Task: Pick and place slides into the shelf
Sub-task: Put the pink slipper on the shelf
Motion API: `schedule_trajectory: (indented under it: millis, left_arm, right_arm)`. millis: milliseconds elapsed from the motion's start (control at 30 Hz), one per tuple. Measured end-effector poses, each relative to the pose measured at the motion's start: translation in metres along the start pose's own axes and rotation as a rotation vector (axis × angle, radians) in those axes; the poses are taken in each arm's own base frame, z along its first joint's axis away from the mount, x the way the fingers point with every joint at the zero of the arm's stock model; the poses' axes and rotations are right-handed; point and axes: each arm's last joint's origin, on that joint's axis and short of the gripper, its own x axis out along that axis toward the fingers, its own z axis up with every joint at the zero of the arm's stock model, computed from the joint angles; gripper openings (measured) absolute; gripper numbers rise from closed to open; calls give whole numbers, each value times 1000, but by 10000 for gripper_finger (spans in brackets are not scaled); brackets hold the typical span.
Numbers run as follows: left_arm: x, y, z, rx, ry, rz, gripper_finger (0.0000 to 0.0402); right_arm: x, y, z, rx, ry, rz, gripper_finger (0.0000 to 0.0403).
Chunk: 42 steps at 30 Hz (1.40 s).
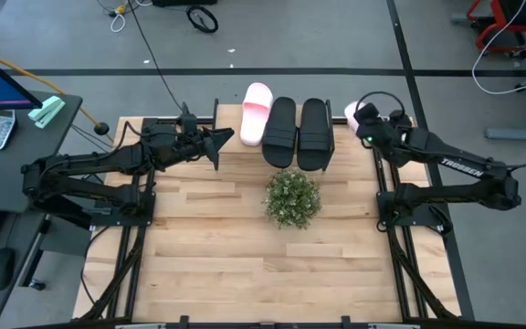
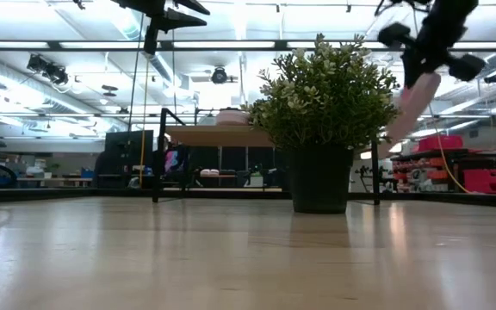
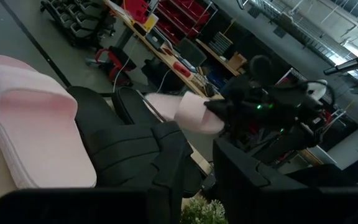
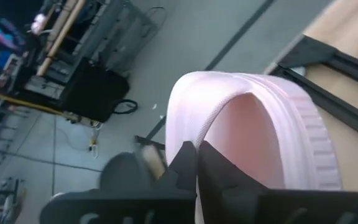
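Flanking the shelf: right tool clamping pink slide, potted plant in front.

We note a pale pink slide at the far left of the row, plain and unpatterned. Right of it, two black slides, straps ribbed. A second pale pink slide, ridged along its edge, sits in the dark right gripper. The potted plant is speckled green; the tabletop is light slatted wood.
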Motion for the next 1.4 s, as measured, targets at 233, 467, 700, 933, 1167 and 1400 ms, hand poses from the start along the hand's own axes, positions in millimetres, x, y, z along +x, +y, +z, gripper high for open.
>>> schedule_trajectory:
  millis: [233,467,700,933,1167,1400]
  left_arm:
    - [0,0,0,8,0,0,82]
    - [0,0,0,48,1,-2,86]
    - [1,1,0,84,55,-66,91]
    - [3,13,1,173,128,-48,79]
    - [5,22,9,236,144,-72,69]
    - [5,31,20,159,193,-137,74]
  right_arm:
    - [-28,30,24,-114,24,114,0]
    - [-61,57,53,-304,91,263,0]
    - [-85,71,75,-390,207,409,0]
    - [-96,80,78,-476,375,536,0]
    - [-100,97,72,-591,516,645,0]
    - [-110,124,71,-637,633,776,0]
